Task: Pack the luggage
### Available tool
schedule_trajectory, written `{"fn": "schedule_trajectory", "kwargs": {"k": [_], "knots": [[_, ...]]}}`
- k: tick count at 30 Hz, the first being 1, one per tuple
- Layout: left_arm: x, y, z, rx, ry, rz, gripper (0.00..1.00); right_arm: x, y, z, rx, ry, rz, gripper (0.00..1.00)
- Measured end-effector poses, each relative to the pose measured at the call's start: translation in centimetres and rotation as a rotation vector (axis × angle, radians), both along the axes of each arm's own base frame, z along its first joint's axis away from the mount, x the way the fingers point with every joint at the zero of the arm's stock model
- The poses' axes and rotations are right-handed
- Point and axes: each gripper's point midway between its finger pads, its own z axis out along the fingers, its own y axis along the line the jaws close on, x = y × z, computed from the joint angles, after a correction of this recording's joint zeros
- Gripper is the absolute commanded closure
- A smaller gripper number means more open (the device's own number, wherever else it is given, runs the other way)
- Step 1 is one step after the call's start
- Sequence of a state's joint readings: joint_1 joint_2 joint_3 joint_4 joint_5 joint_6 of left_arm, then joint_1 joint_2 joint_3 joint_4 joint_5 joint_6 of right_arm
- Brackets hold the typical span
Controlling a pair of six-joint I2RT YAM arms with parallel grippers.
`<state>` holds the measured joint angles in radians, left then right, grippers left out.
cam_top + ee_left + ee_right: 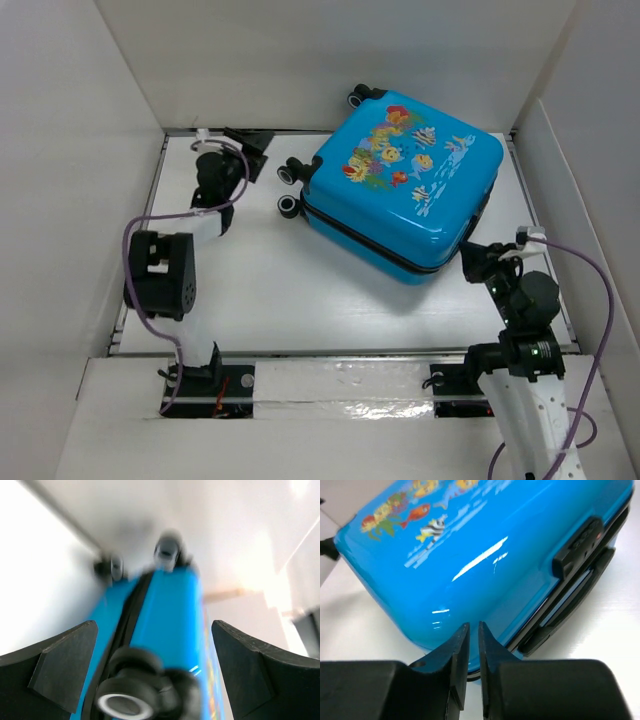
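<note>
The luggage [400, 180] is a bright-blue suitcase with a fish print, lying flat and closed at the back right of the table. My left gripper [264, 152] is open at the back left, pointing at the wheeled end. In the left wrist view the gripper [154, 630] frames a black wheel [127, 700] and the blue shell [170, 610] without touching them. My right gripper [472, 262] is shut at the suitcase's near right corner. In the right wrist view its fingertips [470, 628] almost touch the blue shell [470, 545], with nothing seen between them.
A black lock and handle [577, 542] sit on the suitcase's side by the zipper seam. Wheels [290, 188] stick out towards the left arm. White walls [80, 150] enclose the table on three sides. A purple cable [590, 290] loops off the right arm.
</note>
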<state>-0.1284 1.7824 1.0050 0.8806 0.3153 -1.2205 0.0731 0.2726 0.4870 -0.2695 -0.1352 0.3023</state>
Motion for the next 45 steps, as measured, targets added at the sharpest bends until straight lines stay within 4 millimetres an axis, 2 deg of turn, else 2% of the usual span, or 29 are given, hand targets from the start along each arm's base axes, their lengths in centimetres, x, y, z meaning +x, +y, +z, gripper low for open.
{"fn": "schedule_trajectory", "kwargs": {"k": [3,5,6,7,9,11,12,13,14,15,17,19,21,27,31,36,37,40,42,45], "knots": [[-0.7,3.9,5.7,0.078,-0.114,0.135,0.04,-0.8,-0.4,1.2,0.003,-0.056,-0.02,0.97],[-2.4,5.0,10.1,0.11,-0.218,0.194,0.5,-1.0,-0.3,1.2,0.006,-0.063,-0.011,1.0],[-3.6,4.9,12.1,0.121,-0.272,0.211,0.72,-1.0,-0.1,0.8,0.011,-0.056,-0.001,1.0],[-5.1,4.2,13.6,0.135,-0.323,0.215,1.0,-0.9,0.1,-0.1,0.017,-0.043,0.009,1.0],[-8.4,1.4,14.9,0.163,-0.393,0.179,1.0,-1.1,0.6,-2.8,0.038,0.008,0.028,1.0],[-11.8,-2.9,13.7,0.192,-0.417,0.096,1.0,-1.5,0.8,-5.7,0.064,0.07,0.031,0.9],[-13.3,-4.7,12.3,0.212,-0.408,0.053,1.0,-1.8,0.8,-6.5,0.075,0.088,0.029,0.83],[-14.8,-6.6,10.2,0.241,-0.388,0.007,1.0,-2.1,0.7,-7.1,0.083,0.103,0.023,0.69],[-16.1,-8.0,7.7,0.276,-0.358,-0.034,1.0,-2.2,0.7,-7.4,0.092,0.108,0.019,0.65],[-17.3,-9.1,5.1,0.316,-0.323,-0.073,1.0,-2.3,0.7,-7.4,0.101,0.109,0.017,0.62],[-19.2,-10.2,0.4,0.405,-0.252,-0.125,1.0,-2.4,0.7,-7.4,0.108,0.109,0.016,0.59],[-20.7,-10.8,-2.2,0.46,-0.217,-0.17,1.0,-2.3,0.8,-7.5,0.109,0.106,0.019,0.56],[-21.3,-11.3,-3.2,0.482,-0.214,-0.199,1.0,-2.0,1.0,-7.7,0.101,0.098,0.036,0.58],[-21.9,-13.2,-4.5,0.484,-0.241,-0.303,1.0,-0.7,2.6,-8.7,0.045,0.129,0.145,0.59],[-22.4,-14.2,-6.1,0.497,-0.229,-0.373,1.0,-0.7,2.6,-8.5,0.016,0.105,0.155,0.47],[-22.9,-15.4,-7.1,0.492,-0.233,-0.438,1.0,-1.1,3.0,-9.0,0.031,0.107,0.176,0.44],[-23.0,-15.8,-7.2,0.49,-0.236,-0.452,1.0,-1.3,3.0,-9.1,0.038,0.111,0.175,0.4],[-23.7,-18.1,-7.6,0.487,-0.245,-0.51,1.0,-1.5,2.5,-8.7,0.063,0.08,0.138,0.34],[-24.2,-20.2,-7.5,0.481,-0.258,-0.554,1.0,-1.2,1.9,-8.3,0.08,0.047,0.094,0.34],[-24.6,-22.8,-7.3,0.464,-0.281,-0.607,1.0,-0.5,1.6,-9.2,0.074,0.072,0.071,0.3]]}}
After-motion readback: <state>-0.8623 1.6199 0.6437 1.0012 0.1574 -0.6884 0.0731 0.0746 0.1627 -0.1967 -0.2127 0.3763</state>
